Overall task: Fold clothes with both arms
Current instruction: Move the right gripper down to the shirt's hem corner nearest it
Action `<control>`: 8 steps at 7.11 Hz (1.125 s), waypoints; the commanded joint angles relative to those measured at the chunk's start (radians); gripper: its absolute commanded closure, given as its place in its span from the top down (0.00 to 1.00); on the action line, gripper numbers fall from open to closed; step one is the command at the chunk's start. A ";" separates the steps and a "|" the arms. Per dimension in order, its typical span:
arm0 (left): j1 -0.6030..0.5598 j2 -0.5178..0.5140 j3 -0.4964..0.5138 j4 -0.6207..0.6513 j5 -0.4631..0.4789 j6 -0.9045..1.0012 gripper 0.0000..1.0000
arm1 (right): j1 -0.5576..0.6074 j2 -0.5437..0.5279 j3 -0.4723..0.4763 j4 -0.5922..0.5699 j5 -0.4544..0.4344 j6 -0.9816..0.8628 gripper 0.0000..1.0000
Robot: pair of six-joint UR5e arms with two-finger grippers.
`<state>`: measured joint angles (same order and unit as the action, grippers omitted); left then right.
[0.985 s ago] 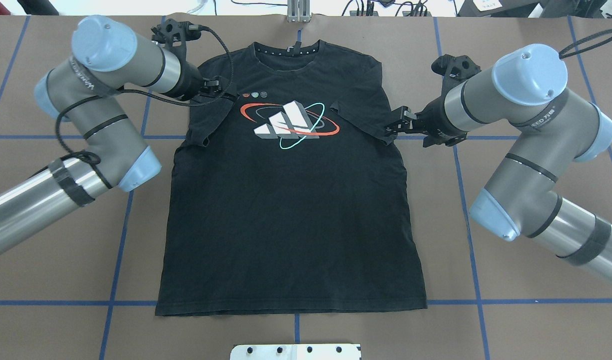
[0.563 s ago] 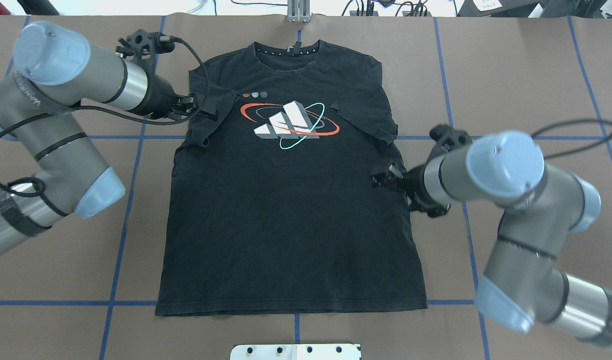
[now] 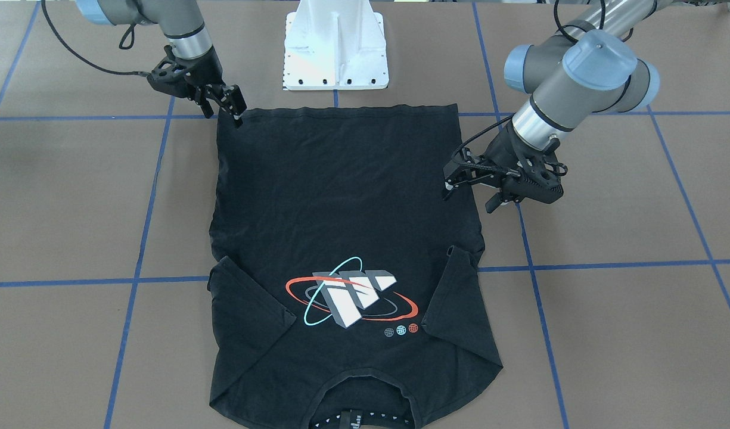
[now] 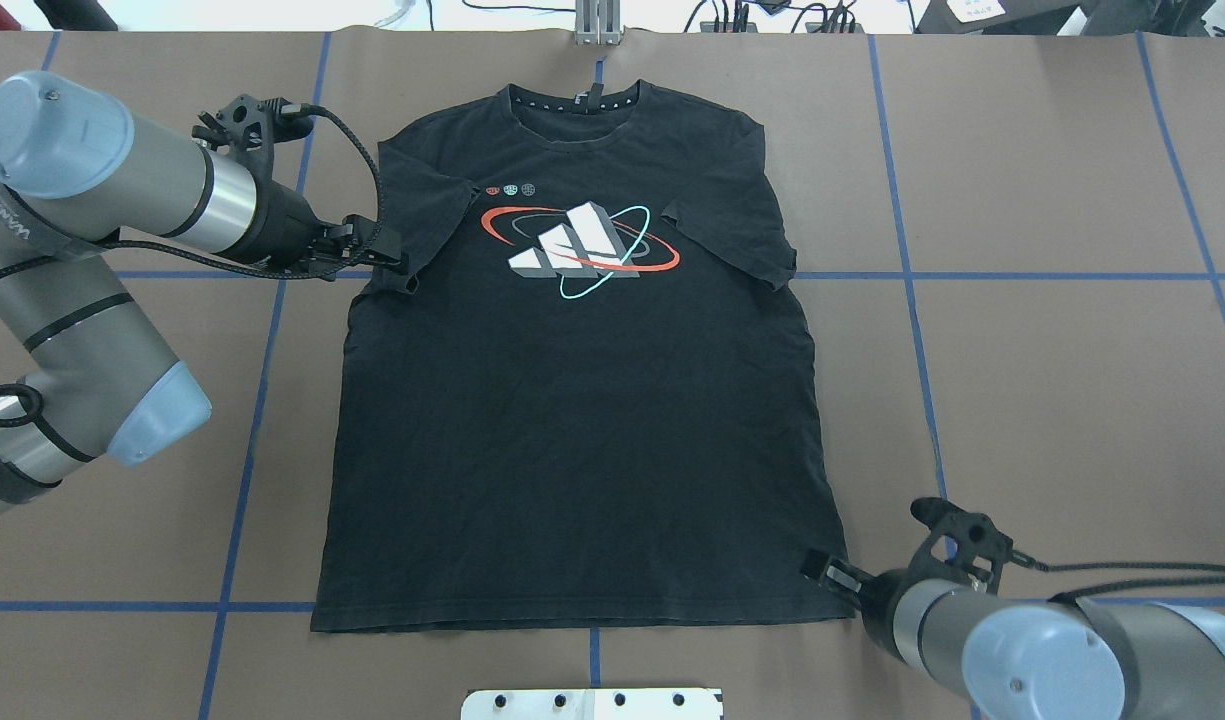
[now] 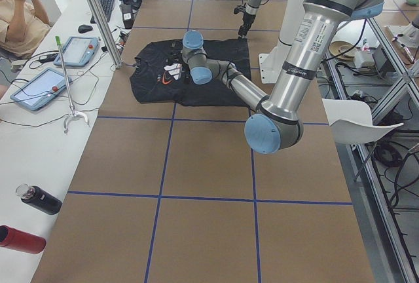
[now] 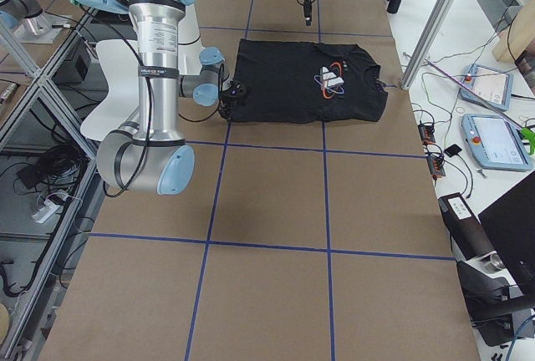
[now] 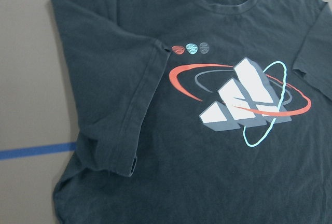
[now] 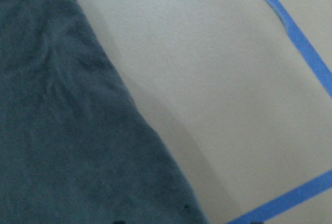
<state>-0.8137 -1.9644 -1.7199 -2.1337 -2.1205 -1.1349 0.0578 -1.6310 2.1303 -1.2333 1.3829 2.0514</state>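
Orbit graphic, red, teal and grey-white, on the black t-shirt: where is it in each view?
Front-facing: orbit graphic lower centre.
Overhead: upper centre.
Exterior left: upper left.
Exterior right: upper middle.
Left wrist: centre right.
Right wrist: not visible.
Landmark: three small dots beside it.

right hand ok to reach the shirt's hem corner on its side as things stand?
Likely yes: the right hand is right at that corner of the t-shirt, which lies flat there with nothing on or beside it.
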 commanded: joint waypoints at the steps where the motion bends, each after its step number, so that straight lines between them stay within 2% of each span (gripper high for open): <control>1: 0.002 0.010 -0.004 0.000 0.002 -0.017 1.00 | -0.070 -0.044 0.008 -0.024 -0.054 0.032 0.76; 3: 0.004 0.019 -0.004 0.000 0.005 -0.017 1.00 | -0.072 -0.032 0.011 -0.034 -0.067 0.035 0.68; 6: 0.004 0.027 -0.006 0.000 0.005 -0.014 1.00 | -0.076 -0.020 0.011 -0.037 -0.077 0.033 0.66; 8: 0.005 0.027 -0.004 0.000 0.007 -0.012 1.00 | -0.078 -0.014 0.007 -0.037 -0.079 0.033 0.57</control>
<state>-0.8094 -1.9378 -1.7255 -2.1338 -2.1142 -1.1480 -0.0190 -1.6488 2.1393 -1.2700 1.3049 2.0847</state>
